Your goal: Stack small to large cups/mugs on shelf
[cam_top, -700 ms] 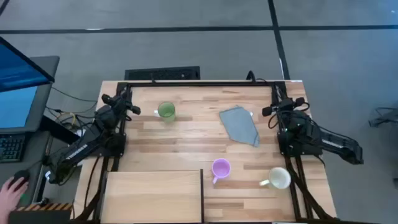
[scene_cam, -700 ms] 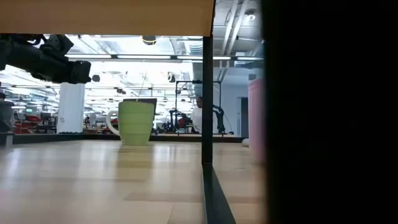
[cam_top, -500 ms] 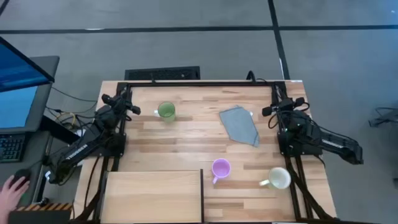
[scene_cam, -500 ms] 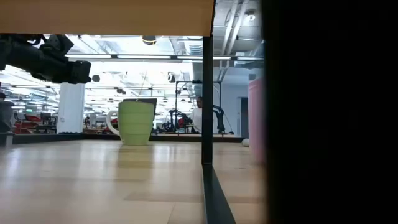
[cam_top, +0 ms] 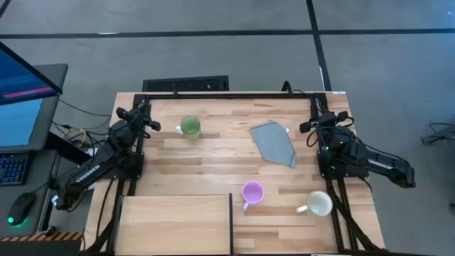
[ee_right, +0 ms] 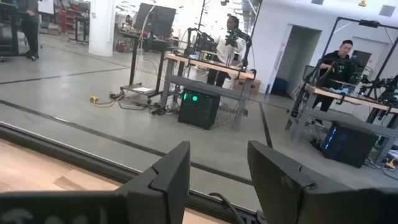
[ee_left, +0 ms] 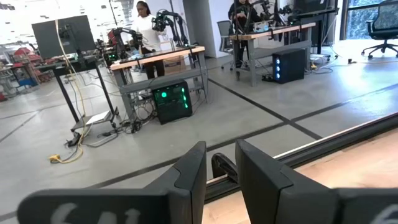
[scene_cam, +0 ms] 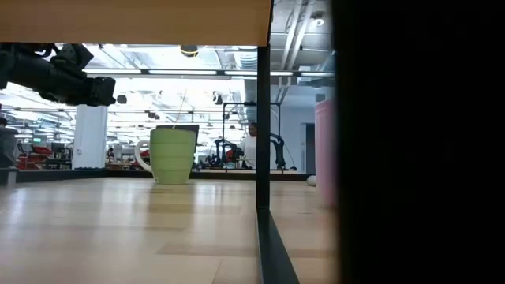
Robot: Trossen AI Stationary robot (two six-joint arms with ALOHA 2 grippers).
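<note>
Striped plank tabletop (cam_top: pixel 213 160) fills a workshop bay over grey concrete floor, seen from overhead; nearest the front edge lies the shelf (cam_top: pixel 174 224), a pale smooth board with a dark edge, bare of any mug; just beside its right end stands the light purple mug (cam_top: pixel 252 192), handle toward the front, and farther right, near the right arm's base, the cream-white mug (cam_top: pixel 320 204), handle pointing left; mid-table rests a grey folded cloth (cam_top: pixel 275 142); at the far left of the planks sits the green mug (cam_top: pixel 190 126), upright and well apart from the other two; no stacking has begun.

All three mugs look rigid, glazed and likely slippery and breakable; a pinch across the rim wall, one finger inside and one outside, seems a surer hold than the small handles; nesting would need gentle, level lowering.

Both arms are folded back at the table's sides, reaching for nothing; the left claw (cam_top: pixel 151 125) hovers near the far left corner, close to the green mug, its fingers (ee_left: pixel 189 177) a narrow gap apart and empty; the right claw (cam_top: pixel 307 126) hangs by the far right corner, beyond the cloth, fingers (ee_right: pixel 174 174) spread wider and holding nothing; people work at benches in the room beyond.
</note>
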